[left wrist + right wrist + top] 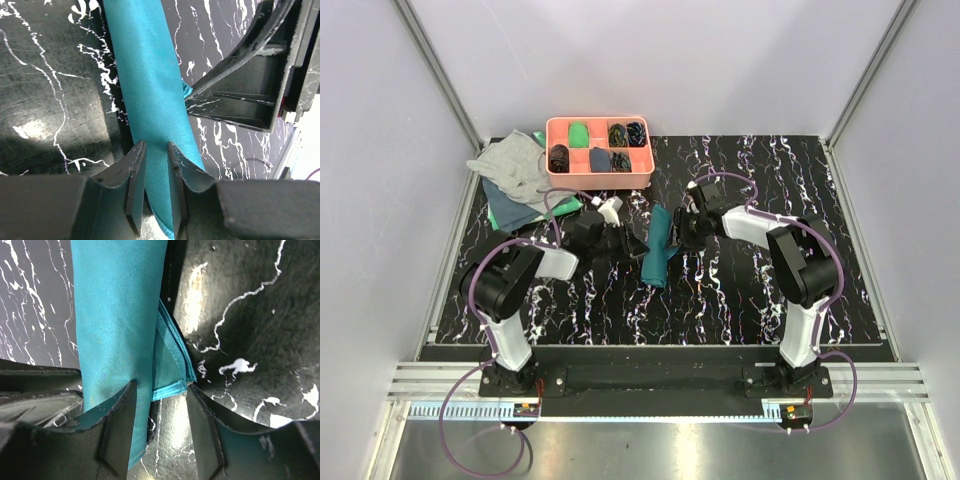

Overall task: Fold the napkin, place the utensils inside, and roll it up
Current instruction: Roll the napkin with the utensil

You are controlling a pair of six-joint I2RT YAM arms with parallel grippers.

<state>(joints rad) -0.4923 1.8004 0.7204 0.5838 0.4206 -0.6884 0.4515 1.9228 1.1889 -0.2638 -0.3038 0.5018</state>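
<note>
The teal napkin (658, 258) lies rolled into a narrow tube at the middle of the table. My left gripper (632, 246) is at its left side. In the left wrist view its fingers (155, 147) are closed to a narrow gap at the middle of the roll. My right gripper (681, 234) is at the roll's right side. In the right wrist view it (161, 390) is open: one finger rests on the napkin (115, 315), and the loose corner flap (172, 375) lies between the fingers. The fork and spoon are not visible.
A pink compartment tray (599, 181) with small rolled cloths stands at the back. A light grey cloth (510, 165) lies on a dark green cloth (510, 214) at the back left. The right gripper's open fingers (240, 95) show in the left wrist view.
</note>
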